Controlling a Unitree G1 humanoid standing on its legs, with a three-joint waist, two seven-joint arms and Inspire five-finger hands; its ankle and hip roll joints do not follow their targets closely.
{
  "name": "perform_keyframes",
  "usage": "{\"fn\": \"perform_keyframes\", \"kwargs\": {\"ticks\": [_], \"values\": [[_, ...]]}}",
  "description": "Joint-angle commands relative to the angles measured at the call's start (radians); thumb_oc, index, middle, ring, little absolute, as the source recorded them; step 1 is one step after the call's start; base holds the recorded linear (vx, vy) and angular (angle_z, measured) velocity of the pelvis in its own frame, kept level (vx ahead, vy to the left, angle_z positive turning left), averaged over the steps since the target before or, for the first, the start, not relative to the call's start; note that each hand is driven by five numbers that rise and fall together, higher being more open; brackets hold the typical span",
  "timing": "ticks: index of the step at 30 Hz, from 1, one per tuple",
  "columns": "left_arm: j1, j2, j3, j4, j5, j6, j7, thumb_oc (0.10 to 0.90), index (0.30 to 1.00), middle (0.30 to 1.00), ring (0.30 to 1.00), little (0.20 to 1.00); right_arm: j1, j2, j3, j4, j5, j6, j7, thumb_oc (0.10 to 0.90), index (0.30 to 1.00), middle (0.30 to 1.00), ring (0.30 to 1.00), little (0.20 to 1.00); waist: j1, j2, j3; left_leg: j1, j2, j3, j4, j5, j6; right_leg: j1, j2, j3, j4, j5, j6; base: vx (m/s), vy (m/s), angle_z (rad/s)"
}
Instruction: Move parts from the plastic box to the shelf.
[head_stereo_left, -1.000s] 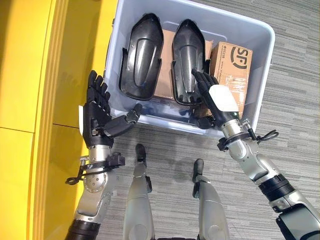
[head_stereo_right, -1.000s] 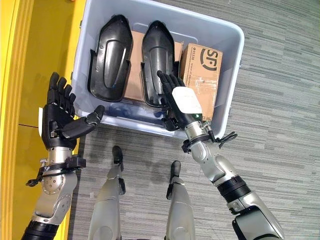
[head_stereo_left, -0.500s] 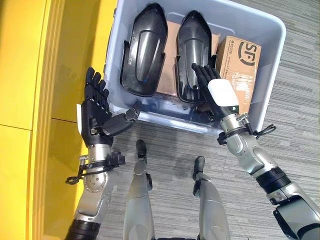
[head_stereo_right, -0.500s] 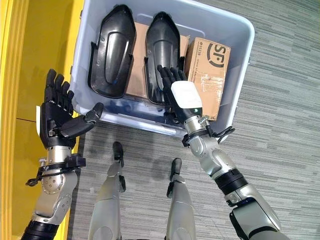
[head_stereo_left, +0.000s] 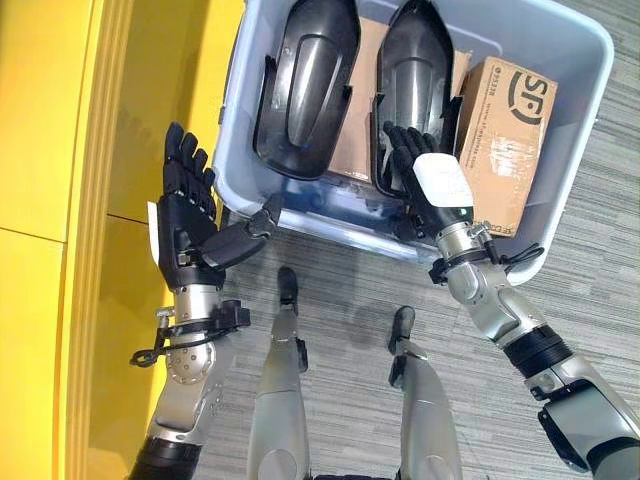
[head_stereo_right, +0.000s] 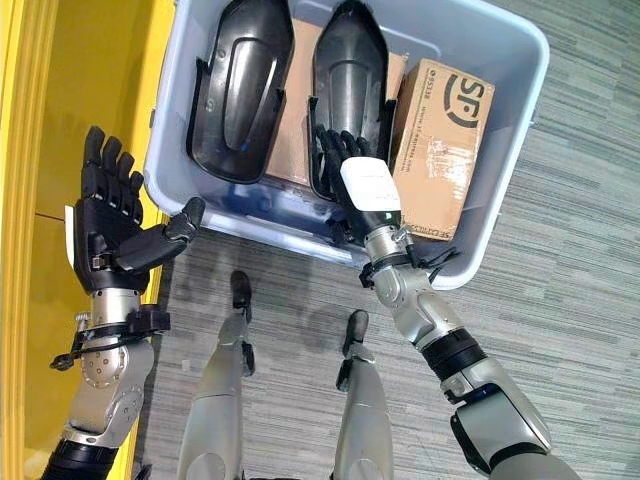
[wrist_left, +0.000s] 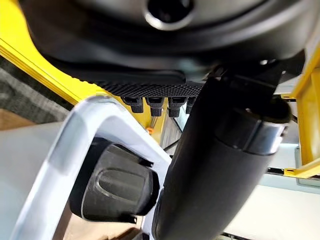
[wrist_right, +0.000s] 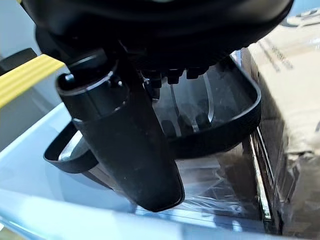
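Reaching stage, I'd say: right hand (head_stereo_left: 425, 180) rests over the near end of the right black part (head_stereo_left: 415, 75) in the plastic box (head_stereo_left: 585, 105), fingers barely curled, nothing gripped. Left hand (head_stereo_left: 190, 215) hangs open just outside the rim. Next it needs a proper wrap on that glossy, smooth, scoop-shaped moulded shell. Second part (head_stereo_left: 310, 85) and cardboard box (head_stereo_left: 505, 140) sit alongside

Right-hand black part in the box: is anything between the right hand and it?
Nothing visible. The right hand is already over the near end of the right black part, inside the plastic box, fingers straight.
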Motion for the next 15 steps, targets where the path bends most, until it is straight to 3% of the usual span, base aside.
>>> {"fn": "perform_keyframes", "kwargs": {"ticks": [1, 15], "values": [[-0.023, -0.006, 0.026, -0.189, 0.045, -0.126, 0.008, 0.900, 1.000, 1.000, 1.000, 1.000, -0.139, -0.014, -0.014, -0.005, 0.020, -0.026, -0.093, 0.900, 1.000, 1.000, 1.000, 1.000, 0.003, 0.032, -0.012, -0.040, 0.005, -0.053, 0.157, -0.191, -0.001, -0.006, 0.011, 0.002, -0.067, 0.068, -0.037, -0.01, 0.008, 0.04], [-0.023, 0.010, 0.027, -0.197, 0.044, -0.137, 0.031, 0.900, 1.000, 1.000, 1.000, 1.000, -0.220, -0.002, -0.011, 0.180, 0.075, 0.006, -0.161, 0.900, 1.000, 1.000, 1.000, 1.000, 0.011, 0.074, -0.012, -0.260, -0.014, -0.087, 0.365, -0.259, 0.014, -0.236, 0.025, 0.049, 0.144, 0.004, -0.064, -0.03, 0.017, 0.03]]}}
